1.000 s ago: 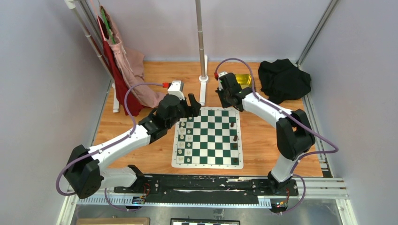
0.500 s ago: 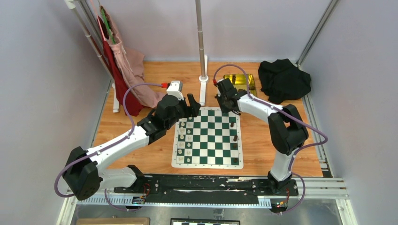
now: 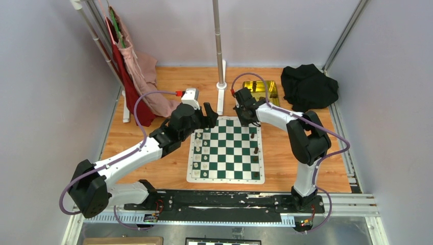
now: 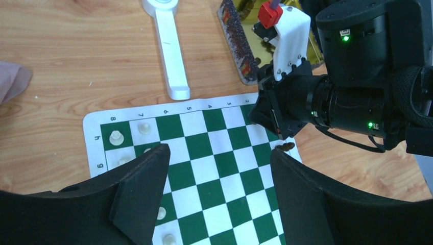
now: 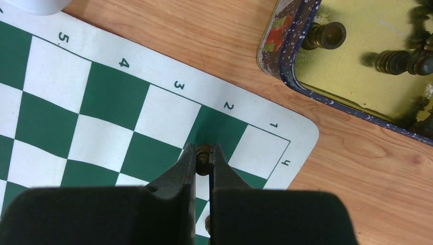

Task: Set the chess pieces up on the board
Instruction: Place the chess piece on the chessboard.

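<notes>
My right fingers [image 5: 192, 157] are pinched almost shut on one dark piece [image 5: 203, 153], held by its top. It hangs at the far right corner of the board [image 3: 224, 178], about at the near edge of the green square under the 2. I cannot tell whether its base touches the square yet.

My left fingers [image 3: 211, 116] stand wide apart over the far left corner, above the white pieces [image 4: 116, 137], holding nothing.

To do this well, I judge I should centre the piece over its square first and then come straight down with it upright. I should part my fingers only once the base sits flat, and only a little. Another dark piece [image 5: 207, 222] stands just nearer along the board, so I should lift straight up and not swing sideways.

More dark pieces [image 5: 327, 34] wait in the tin [image 5: 286, 66] on the desk [image 5: 357, 168], just past that corner.
</notes>
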`<state>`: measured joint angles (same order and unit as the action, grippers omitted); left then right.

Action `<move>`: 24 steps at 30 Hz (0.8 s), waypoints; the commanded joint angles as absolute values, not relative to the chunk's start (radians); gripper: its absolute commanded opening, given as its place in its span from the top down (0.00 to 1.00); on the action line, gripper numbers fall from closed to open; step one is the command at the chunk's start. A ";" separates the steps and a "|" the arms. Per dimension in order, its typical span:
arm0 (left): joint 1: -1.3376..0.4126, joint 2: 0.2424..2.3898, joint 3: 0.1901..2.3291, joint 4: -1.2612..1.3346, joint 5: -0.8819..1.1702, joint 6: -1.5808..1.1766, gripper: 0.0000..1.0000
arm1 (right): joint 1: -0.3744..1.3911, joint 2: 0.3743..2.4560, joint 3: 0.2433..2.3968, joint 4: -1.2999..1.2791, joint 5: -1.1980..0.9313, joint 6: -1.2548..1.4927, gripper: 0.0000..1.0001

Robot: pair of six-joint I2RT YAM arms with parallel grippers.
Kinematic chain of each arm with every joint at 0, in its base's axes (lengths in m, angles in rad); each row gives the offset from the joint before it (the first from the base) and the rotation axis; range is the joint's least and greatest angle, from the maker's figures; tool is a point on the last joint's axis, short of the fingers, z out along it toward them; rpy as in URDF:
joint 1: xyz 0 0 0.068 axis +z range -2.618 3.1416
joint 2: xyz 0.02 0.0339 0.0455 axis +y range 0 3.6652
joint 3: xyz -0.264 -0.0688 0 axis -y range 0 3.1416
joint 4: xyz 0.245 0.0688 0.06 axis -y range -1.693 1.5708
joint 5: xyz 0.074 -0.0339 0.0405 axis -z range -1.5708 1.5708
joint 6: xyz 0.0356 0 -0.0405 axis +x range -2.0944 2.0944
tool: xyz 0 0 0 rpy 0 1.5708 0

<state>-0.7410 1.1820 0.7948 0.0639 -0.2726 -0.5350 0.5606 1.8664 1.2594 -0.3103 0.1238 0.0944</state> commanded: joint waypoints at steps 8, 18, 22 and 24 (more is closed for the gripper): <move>-0.740 1.183 0.784 0.074 -0.269 -0.538 0.23 | 0.534 1.897 1.275 -0.286 0.119 0.106 1.00; -0.739 1.207 0.792 0.075 -0.265 -0.541 0.23 | 0.519 1.912 1.257 -0.253 0.092 0.111 1.00; -0.739 1.213 0.790 0.075 -0.264 -0.541 0.22 | 0.518 1.917 1.244 -0.243 0.086 0.115 0.96; -0.739 1.212 0.790 0.075 -0.264 -0.542 0.22 | 0.518 1.917 1.236 -0.240 0.090 0.115 0.91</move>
